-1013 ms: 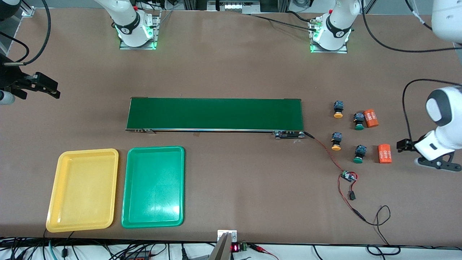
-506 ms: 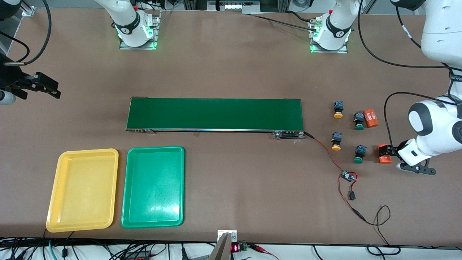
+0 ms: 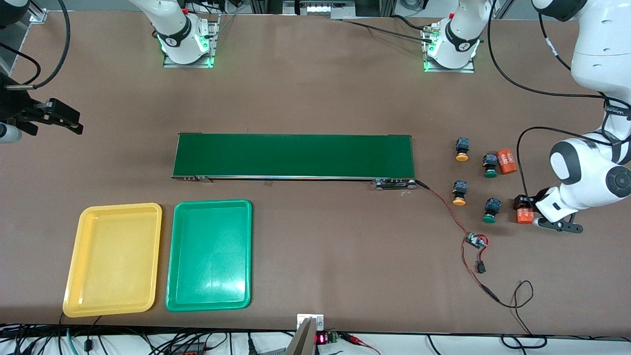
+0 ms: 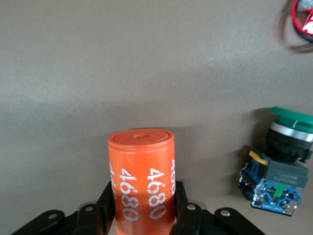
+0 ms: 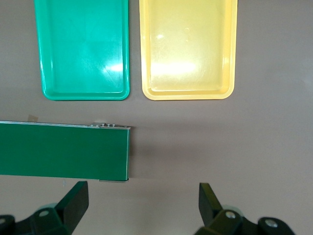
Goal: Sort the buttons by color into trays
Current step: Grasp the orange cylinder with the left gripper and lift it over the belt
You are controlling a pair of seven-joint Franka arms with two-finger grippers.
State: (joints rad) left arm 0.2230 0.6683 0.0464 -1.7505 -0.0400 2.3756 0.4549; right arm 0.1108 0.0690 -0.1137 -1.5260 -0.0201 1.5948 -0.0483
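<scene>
Four buttons lie at the left arm's end of the table: two yellow-capped (image 3: pixel 462 149) (image 3: pixel 459 193) and two green-capped (image 3: pixel 490 165) (image 3: pixel 491 210). My left gripper (image 3: pixel 525 209) is low on the table beside the nearer green button (image 4: pixel 281 169), shut on an orange cylinder (image 4: pixel 142 171) with white print, not on a button. My right gripper (image 3: pixel 74 124) waits open and empty (image 5: pixel 142 208) at the right arm's end. The yellow tray (image 3: pixel 73 256) and green tray (image 3: pixel 172 256) lie empty side by side, also in the right wrist view (image 5: pixel 188 95) (image 5: pixel 85 95).
A long dark-green conveyor belt (image 3: pixel 296 155) lies across the middle, its end visible in the right wrist view (image 5: pixel 63 149). A second orange cylinder (image 3: pixel 506 161) lies against the farther green button. A small circuit board (image 3: pixel 475 241) with red wires lies nearer the camera than the buttons.
My left arm has swung in from the table's end and its gripper has come around the nearer orange cylinder. The right arm, buttons and trays have not moved.
</scene>
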